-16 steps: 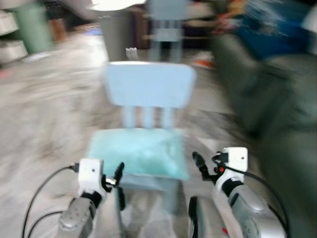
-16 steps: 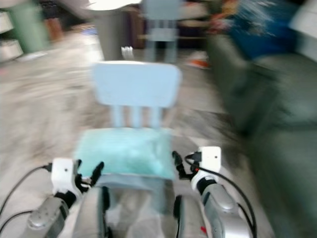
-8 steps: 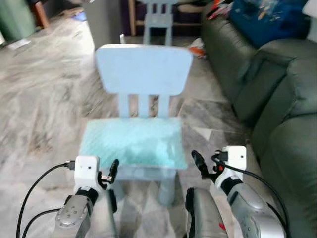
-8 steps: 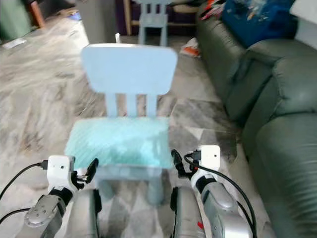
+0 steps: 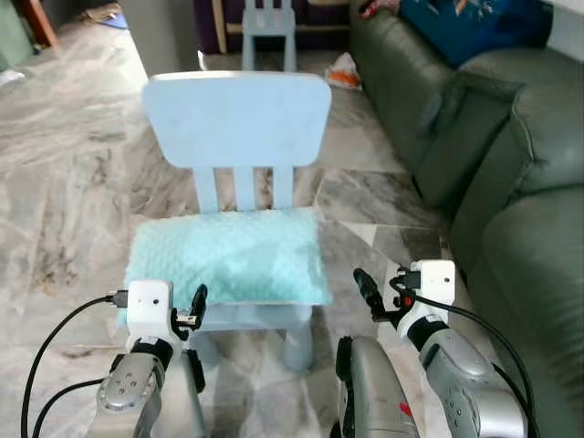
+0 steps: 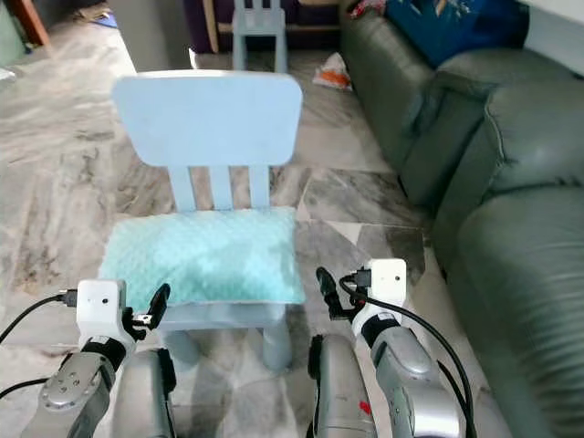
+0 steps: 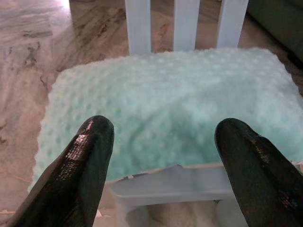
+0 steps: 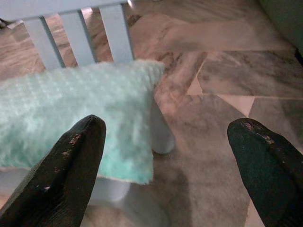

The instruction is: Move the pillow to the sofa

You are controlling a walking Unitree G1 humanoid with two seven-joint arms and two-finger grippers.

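The dark green leather sofa (image 5: 511,173) runs along the robot's right side, on a grey marbled stone floor (image 5: 64,182), and a bright blue bag or cushion (image 5: 456,23) lies on its far end. This is where the pillow must go, so the short way from chair to sofa suits the task.

In front of the robot stands a small pale blue plastic child's chair (image 5: 237,119) with three slats in its back. A second chair of the same kind (image 5: 269,23) stands further behind. On the seat of the near chair lies the mint green dotted plush pillow (image 5: 228,260); it covers nearly the whole seat, its long side across the robot's front, and hangs a little over the front edge.

The left gripper (image 7: 163,142) is held low before the pillow's front edge, its two black fingers spread wide and touching nothing. The right gripper (image 8: 168,142) stands at the pillow's right corner, also spread wide and empty. I judge both are placed so to take the pillow from its two ends.

I can read no brand, label or writing anywhere.
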